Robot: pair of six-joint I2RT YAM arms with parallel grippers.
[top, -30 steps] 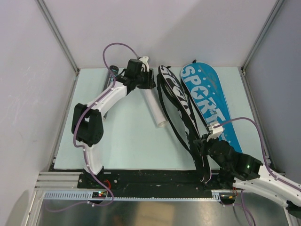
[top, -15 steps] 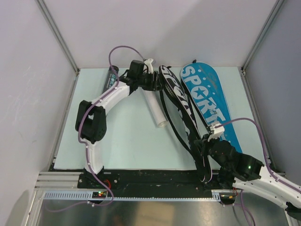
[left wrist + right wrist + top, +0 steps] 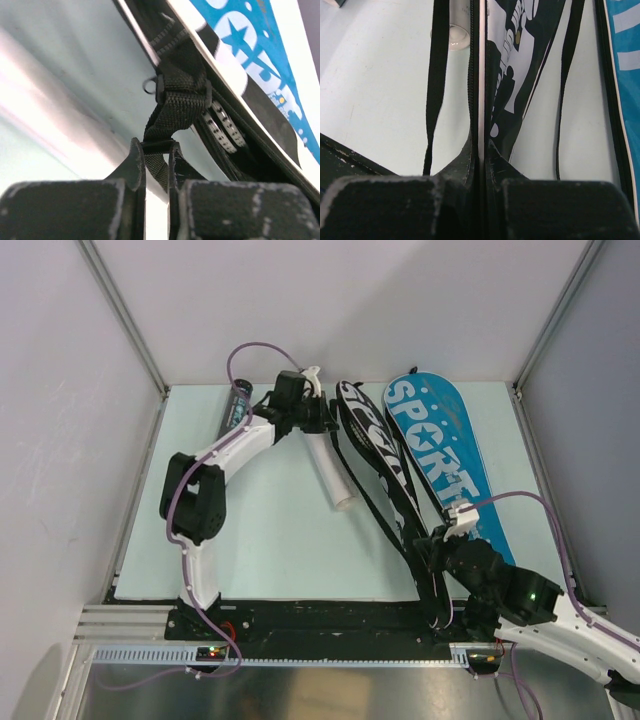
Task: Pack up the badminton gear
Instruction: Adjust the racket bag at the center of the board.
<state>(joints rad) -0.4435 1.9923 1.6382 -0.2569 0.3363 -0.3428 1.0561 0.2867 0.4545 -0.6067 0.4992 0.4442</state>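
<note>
Strap (image 3: 177,97) at far end of racket bag (image 3: 375,440) pinched by left pincer (image 3: 155,147); right pincer (image 3: 480,147) clamps near edge, axis between.

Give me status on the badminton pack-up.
Done: nothing visibly packed; bag contents are hidden. In hand: left gripper pinches the strap of the black-and-white racket bag, right gripper clamps its near edge. Left: white tube and dark tube lie loose on the table; blue cover lies alongside.
</note>
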